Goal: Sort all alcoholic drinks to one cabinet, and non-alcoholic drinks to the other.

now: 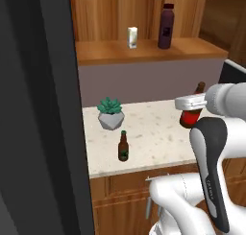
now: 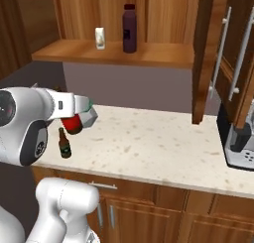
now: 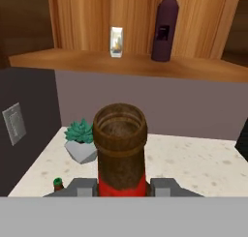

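A brown bottle with a red label (image 3: 120, 154) is clamped between the fingers of the gripper (image 3: 121, 186), held by its lower neck in the air in front of the counter (image 1: 153, 133); in the hand view its open mouth is seen from close by, with the two grey finger blocks pressed against its sides. By its shape it is judged to be one of the alcoholic drinks, though its label is red rather than green. In the left base view the same bottle is seen near the right end of the counter, partly hidden by the white hand.

A second beer bottle (image 1: 123, 146), with a green label, is left standing upright near the front edge of the counter, just in front of a small potted succulent (image 1: 111, 113). On the open wooden shelf (image 2: 114, 52) above, the white carton (image 2: 100, 38) and the dark purple bottle (image 2: 129, 28) are set near each other, both upright.

The step in hand is judged to be the carrying of the grasped bottle away from the counter. For the next move, the bottle, already clear of the surface, must be kept upright and taken to a cabinet other than the one where the non-alcoholic drinks are kept; the open cabinet door (image 2: 202, 58) on the right is to be cleared on the way
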Controlling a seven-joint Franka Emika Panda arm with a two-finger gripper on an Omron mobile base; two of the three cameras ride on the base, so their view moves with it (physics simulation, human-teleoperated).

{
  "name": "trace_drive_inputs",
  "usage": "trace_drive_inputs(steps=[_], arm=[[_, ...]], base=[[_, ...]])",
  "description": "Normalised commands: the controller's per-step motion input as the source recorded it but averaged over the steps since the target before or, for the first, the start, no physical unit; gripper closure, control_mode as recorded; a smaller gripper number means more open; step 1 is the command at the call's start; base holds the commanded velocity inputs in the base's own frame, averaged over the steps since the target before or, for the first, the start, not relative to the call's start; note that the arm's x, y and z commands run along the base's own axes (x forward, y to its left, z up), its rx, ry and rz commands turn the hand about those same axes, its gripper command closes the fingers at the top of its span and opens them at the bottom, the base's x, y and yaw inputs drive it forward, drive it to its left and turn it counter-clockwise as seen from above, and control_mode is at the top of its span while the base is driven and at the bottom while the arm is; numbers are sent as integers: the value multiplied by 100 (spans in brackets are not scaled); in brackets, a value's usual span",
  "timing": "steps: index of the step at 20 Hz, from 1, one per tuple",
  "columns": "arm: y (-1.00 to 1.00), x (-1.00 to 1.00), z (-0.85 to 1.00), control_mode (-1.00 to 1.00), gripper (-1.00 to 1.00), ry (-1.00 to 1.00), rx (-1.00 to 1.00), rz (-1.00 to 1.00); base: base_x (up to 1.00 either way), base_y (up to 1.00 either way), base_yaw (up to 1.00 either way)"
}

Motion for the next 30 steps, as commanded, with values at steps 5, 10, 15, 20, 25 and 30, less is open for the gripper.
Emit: trace_drive_inputs(steps=[5, 10, 15, 20, 25, 30], arm=[[0, 0, 0, 100, 100, 0, 0, 0], [0, 0, 0, 100, 100, 0, 0, 0], [0, 0, 0, 100, 100, 0, 0, 0], [0, 0, 0, 100, 100, 0, 0, 0], [0, 0, 0, 100, 100, 0, 0, 0], [0, 0, 0, 100, 100, 0, 0, 0]], base=[[-37, -50, 0], [-43, -52, 0], [-50, -47, 2], [-51, -47, 3], [-37, -55, 3], [-13, -59, 3]])
